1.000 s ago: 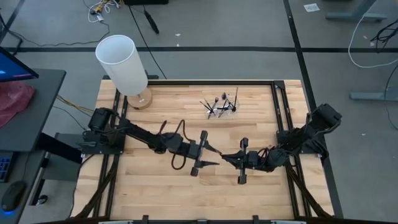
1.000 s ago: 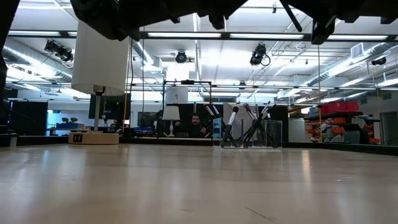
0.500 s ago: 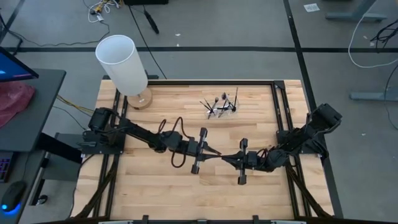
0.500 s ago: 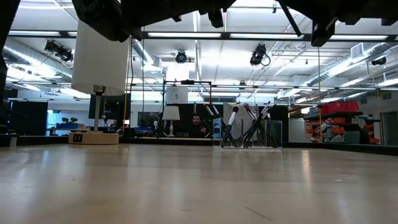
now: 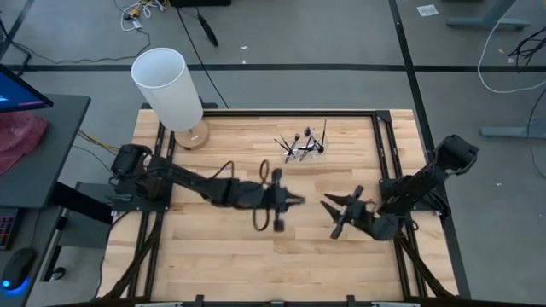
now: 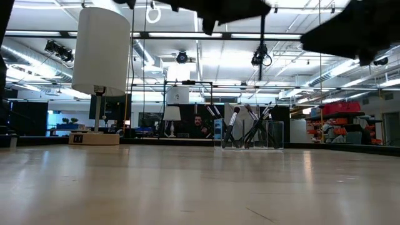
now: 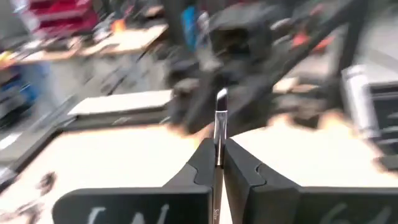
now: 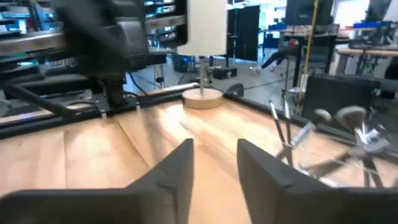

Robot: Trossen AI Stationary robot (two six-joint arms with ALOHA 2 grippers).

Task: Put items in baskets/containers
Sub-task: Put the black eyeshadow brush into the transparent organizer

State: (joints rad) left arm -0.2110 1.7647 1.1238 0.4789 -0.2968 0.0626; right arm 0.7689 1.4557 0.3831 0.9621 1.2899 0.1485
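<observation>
My left gripper hangs above the table's middle, shut on a thin makeup brush whose flat tip sticks out above the fingertips. My right gripper stands open a little to its right, with nothing between its fingers. The clear holder stands on the table at the far middle, with several brushes leaning in it. My left gripper pinches the brush's slim handle between its two fingers. The brush stands about upright across the fingers, its tip pointing up and its handle hanging down. The fingers come about level from the table's left, and the brush is clear of the table.
A tall white cylinder on a round wooden base stands at the far left corner. A black frame runs along the table's edges. Bare wood lies between the grippers and the holder. A person shows in the room behind.
My left gripper has shut on the brush that my right gripper held out to it, and has tipped up toward level. My right gripper has opened, let go and drawn back toward the table's right edge, turning as it went.
</observation>
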